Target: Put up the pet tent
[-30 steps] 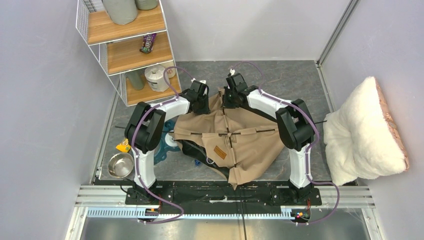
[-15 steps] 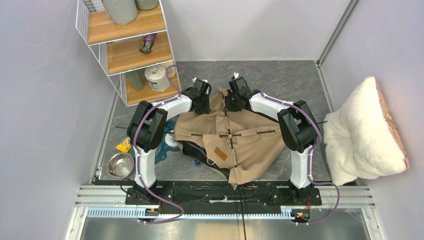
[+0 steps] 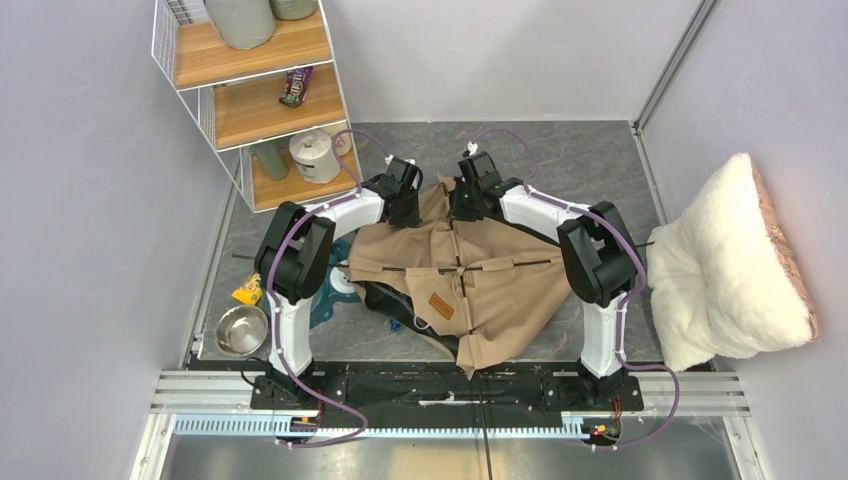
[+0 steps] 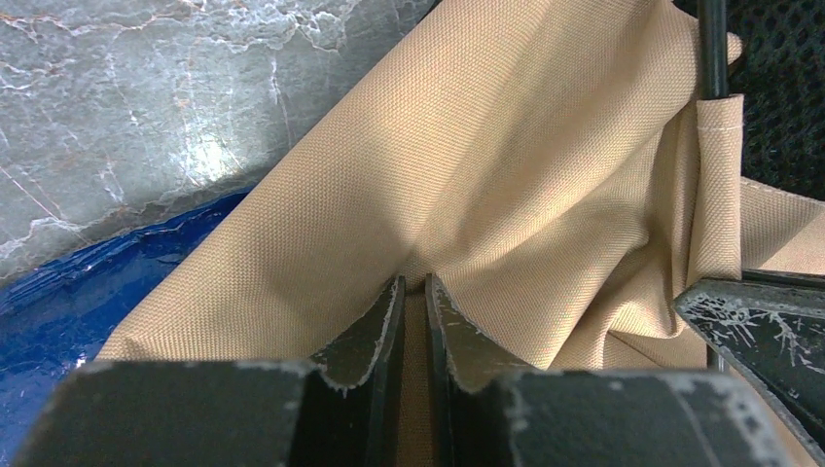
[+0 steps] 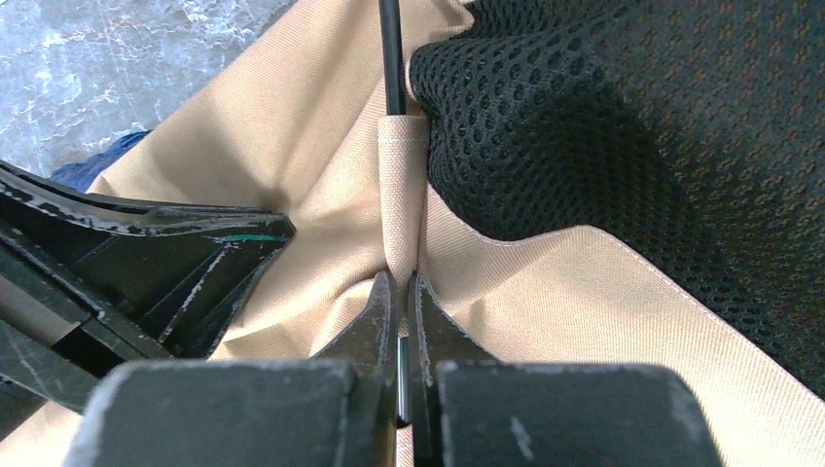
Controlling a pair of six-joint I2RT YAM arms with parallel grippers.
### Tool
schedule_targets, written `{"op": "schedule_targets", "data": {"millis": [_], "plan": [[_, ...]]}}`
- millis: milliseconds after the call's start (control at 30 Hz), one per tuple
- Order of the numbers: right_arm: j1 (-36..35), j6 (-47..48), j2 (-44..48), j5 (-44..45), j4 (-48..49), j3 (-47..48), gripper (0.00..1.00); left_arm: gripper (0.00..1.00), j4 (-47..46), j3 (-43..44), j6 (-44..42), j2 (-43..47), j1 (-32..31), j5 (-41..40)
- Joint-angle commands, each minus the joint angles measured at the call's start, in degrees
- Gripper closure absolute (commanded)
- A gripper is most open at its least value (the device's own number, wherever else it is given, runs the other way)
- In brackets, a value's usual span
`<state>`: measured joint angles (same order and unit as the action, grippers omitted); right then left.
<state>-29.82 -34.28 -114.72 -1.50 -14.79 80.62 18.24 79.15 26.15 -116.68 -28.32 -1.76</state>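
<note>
Angling inward, pincers (image 4: 413,284) (image 5: 401,282) clamped on tent (image 3: 450,265)

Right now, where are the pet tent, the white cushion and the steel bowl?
pet tent (image 3: 490,290): top view, tan fabric panel beside the label.
white cushion (image 3: 720,265): top view, fluffy white face.
steel bowl (image 3: 228,322): top view, inner wall.

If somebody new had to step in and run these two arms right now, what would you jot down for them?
Left gripper: shut on a tan fabric fold at the far edge of the pet tent.
Right gripper: shut on the tent's sleeve where a thin black pole runs in, close beside the left one.
Tent: collapsed and crumpled mid-table, between the arms. The white cushion lies apart, at the right.
Done: both grips taken.
Left: raise the tent into shape; it is not standing yet.
</note>
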Motion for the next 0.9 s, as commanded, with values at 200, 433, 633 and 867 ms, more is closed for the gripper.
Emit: {"op": "schedule_targets", "data": {"millis": [200,433,633,867], "plan": [[0.73,1.04,-1.98,-0.61,-0.02,4.86,1.0,0.81,5.84,-1.23,-1.63,-3.37,0.02,-2.4],[1.17,-0.08,-3.81,-0.27,-1.19,6.3,1.0,0.82,5.84,-1.22,-1.63,-3.25,0.09,-2.42],[1.37,-0.21,-3.72,0.57,-1.26,5.67,1.0,0.82,5.93,-1.1,-1.63,-3.37,0.02,-2.48],[1.44,-0.34,-3.93,-0.6,0.51,6.32,1.0,0.83,6.06,-1.46,-1.81,-3.52,0.1,-2.56]]}}
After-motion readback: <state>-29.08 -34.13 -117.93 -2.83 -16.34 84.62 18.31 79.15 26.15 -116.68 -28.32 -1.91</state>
